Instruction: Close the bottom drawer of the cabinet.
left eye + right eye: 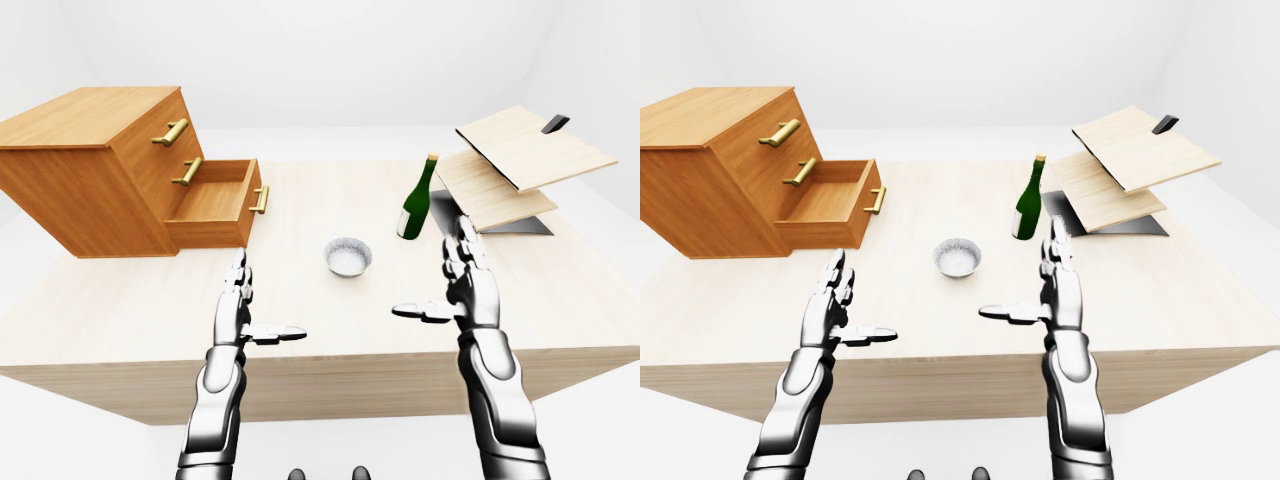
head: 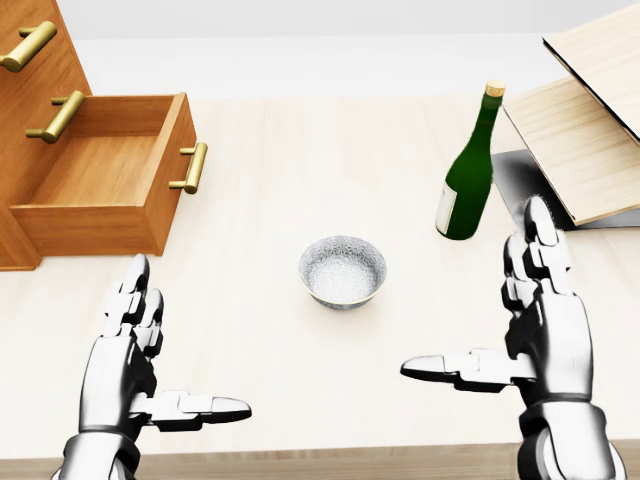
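A wooden cabinet (image 1: 90, 170) with three drawers and brass handles stands on the table at the left of the left-eye view. Its bottom drawer (image 1: 215, 205) is pulled out and looks empty; its handle (image 1: 260, 200) faces right. The two upper drawers are shut. My left hand (image 1: 243, 300) is open, fingers up and thumb out, below the drawer and apart from it. My right hand (image 1: 455, 285) is open too, lower right of the bowl. Both hands hold nothing.
A light wooden table (image 1: 300, 330) carries a small silver bowl (image 1: 348, 256) at its middle and a green bottle (image 1: 418, 200) standing upright to the right. Tilted wooden boards (image 1: 520, 160) on a dark stand lie at the far right.
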Motion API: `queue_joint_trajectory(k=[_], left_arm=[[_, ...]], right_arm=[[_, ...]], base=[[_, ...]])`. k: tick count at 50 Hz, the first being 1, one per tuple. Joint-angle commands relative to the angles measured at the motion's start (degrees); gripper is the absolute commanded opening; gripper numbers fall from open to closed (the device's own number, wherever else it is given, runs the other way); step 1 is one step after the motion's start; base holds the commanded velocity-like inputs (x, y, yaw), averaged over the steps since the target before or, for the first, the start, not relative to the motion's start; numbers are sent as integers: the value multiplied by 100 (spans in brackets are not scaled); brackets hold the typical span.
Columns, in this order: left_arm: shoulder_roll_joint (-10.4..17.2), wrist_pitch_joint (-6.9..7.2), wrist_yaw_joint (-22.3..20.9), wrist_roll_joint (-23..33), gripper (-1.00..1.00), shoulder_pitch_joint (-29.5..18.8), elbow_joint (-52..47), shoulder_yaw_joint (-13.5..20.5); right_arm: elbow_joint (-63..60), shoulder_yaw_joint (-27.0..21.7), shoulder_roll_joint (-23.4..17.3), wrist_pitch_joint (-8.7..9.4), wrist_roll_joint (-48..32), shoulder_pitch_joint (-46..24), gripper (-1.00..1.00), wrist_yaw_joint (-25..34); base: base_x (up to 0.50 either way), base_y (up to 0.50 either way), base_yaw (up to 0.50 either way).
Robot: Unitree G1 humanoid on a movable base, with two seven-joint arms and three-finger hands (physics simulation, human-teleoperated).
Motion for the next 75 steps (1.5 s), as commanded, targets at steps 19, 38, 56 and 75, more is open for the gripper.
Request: queue_joint_trajectory(k=[19,38,56,75], left_arm=[[-4,-13,-6,15,100,34,-15,-8],[-4,19,10,18,100,21,-40,-6],[-18,-77,30,32,100,8,88,-33],[-16,-67,26,30,100,11,89,-34]], right_arm=[[-2711,-2584,-872,0,1808,-212,100,-774],[-2688,-2455,-854,0,1771,-216,100,-745],[-2723,-2439,-855,0,1930,-222,100,-724],[-2714,-2438,-837,0,1943,-196,100,-677]], base=[[0,0,0],[3,0,0],[23,0,0],[23,0,0]])
